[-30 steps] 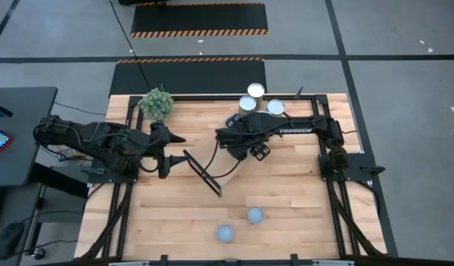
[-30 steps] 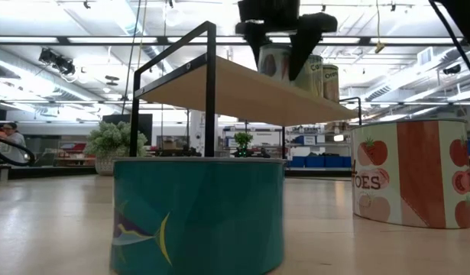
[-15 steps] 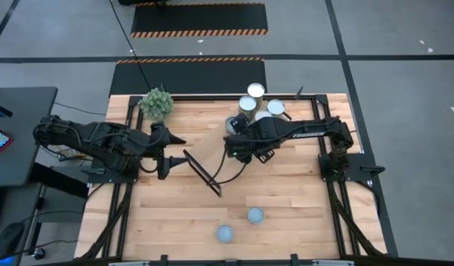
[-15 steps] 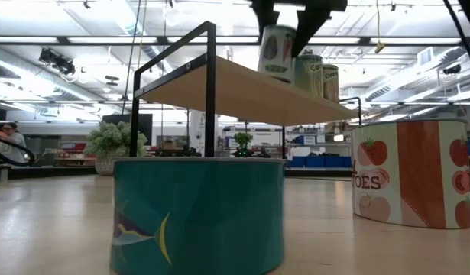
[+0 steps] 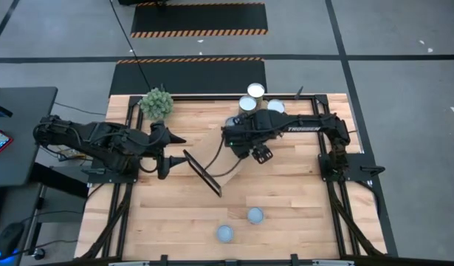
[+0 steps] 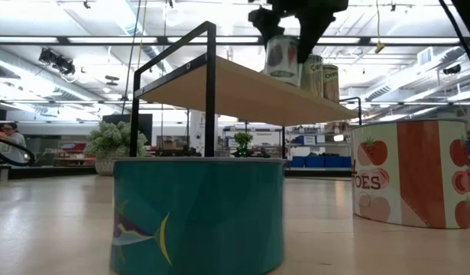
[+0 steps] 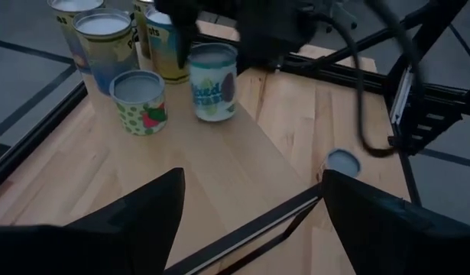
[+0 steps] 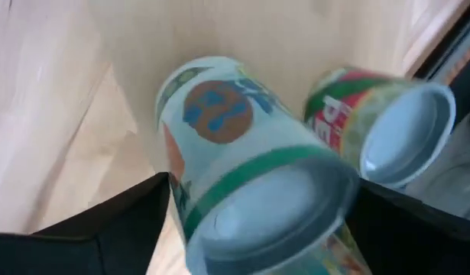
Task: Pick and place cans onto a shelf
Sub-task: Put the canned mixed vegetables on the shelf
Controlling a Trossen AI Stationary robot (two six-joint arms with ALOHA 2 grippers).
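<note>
Left gripper (image 5: 165, 171) parked at the surface's (image 5: 286, 192) left, jaws open, empty. Two cans (image 5: 225, 233) loose at the near edge. Shelf (image 6: 242, 92) centre-far, more cans (image 7: 138, 101) standing on it. Right gripper (image 6: 293, 42) over the shelf, jaws spread around an upright can (image 8: 242, 183), apparently not clamping.

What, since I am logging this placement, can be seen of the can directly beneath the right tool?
The can is a small metal cylinder with a flat silvery top. Its paper label is pale, with blue lettering, yellow and purple patches and a green band. It stands upright on the light-wood shelf, on the open-board side of the cluster of other cans. The right tool hangs right over its top. Whether anything but the shelf touches it cannot be told.
</note>
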